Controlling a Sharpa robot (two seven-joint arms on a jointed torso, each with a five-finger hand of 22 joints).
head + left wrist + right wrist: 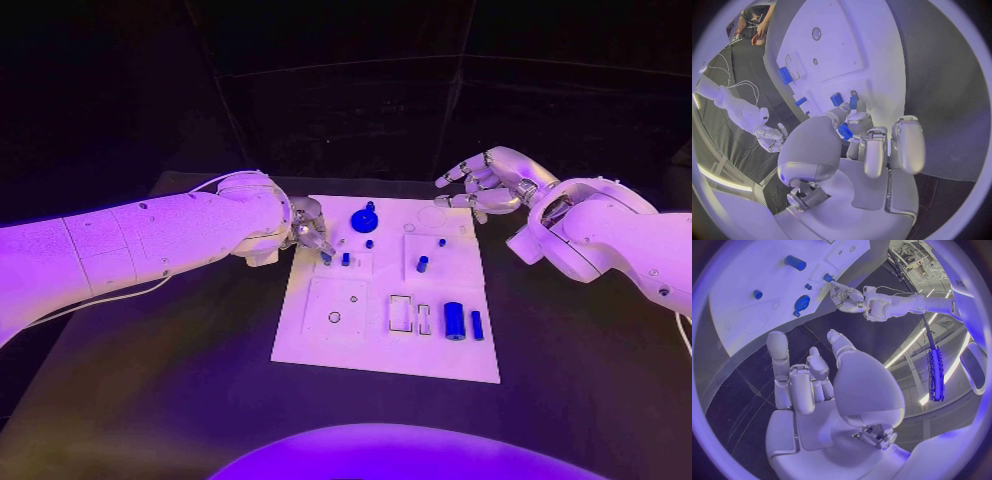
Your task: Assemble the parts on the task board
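Left hand (306, 232) is down on the task board (346, 340) at its left edge, fingertips pinching a small blue peg (853, 102) against the plate. Grip looks thin, tips only. A second small blue part (837, 99) sits just beside the peg on the fingertip side, so a sideways nudge could knock it out of its seat.

Main risks from here, my read:
- peg tilts in the pinch and jams at the hole mouth instead of dropping in
- fingers hide the hole from the head view, so alignment is mostly blind
- pressing down off-centre could shove the board across the table

Past the left fingertips, toward the board's middle: blue round knob (365, 217), already standing in the board. Close enough that spread fingers could clip it on release.

Nearer the robot than both hands, along the board's front row: blue cylinder (454, 320) and a slimmer blue bar (476, 323) lying to the right of the empty outlined slots, untouched.

Right hand (488, 183) hovers off the board's far right corner, empty, fingers loosely curled and apart. It's not bracing the board, hence the sliding risk.
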